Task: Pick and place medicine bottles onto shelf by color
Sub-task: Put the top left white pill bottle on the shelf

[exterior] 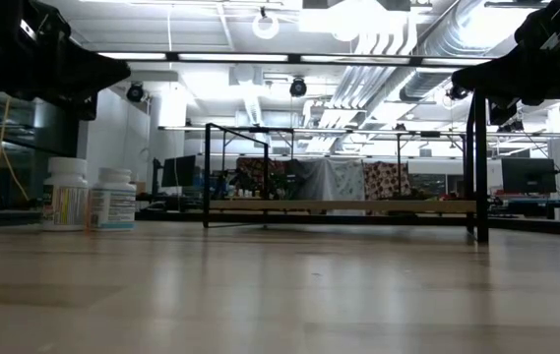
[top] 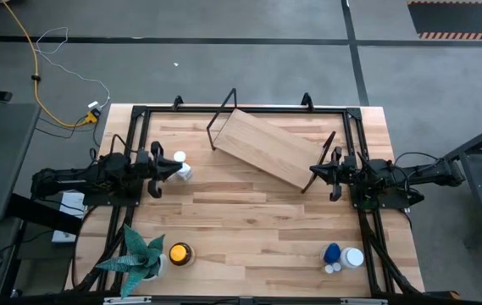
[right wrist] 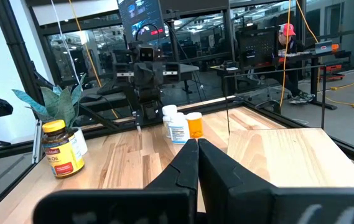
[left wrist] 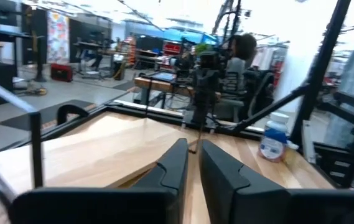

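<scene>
The shelf (top: pixel 266 146), a light wood board with dark wire end frames, stands askew on the far middle of the table. Two white bottles (top: pixel 182 166) stand at the left. The right wrist view shows them (right wrist: pixel 175 127) with an orange bottle (right wrist: pixel 194 124) beside them. The amber bottle with a yellow cap (top: pixel 180 253) stands near the front left. Blue (top: pixel 332 252) and white (top: pixel 353 257) bottles stand at the front right. My left gripper (top: pixel 171 167) is slightly open and hovers raised beside the white bottles. My right gripper (top: pixel 314 172) is shut by the shelf's right end.
A green leafy plant (top: pixel 139 254) stands at the front left corner beside the amber bottle. A dark metal frame (top: pixel 241 108) runs around the table's edges. Bare wood lies across the table's middle and near side (top: pixel 257 229). A person sits in the room behind (right wrist: pixel 287 34).
</scene>
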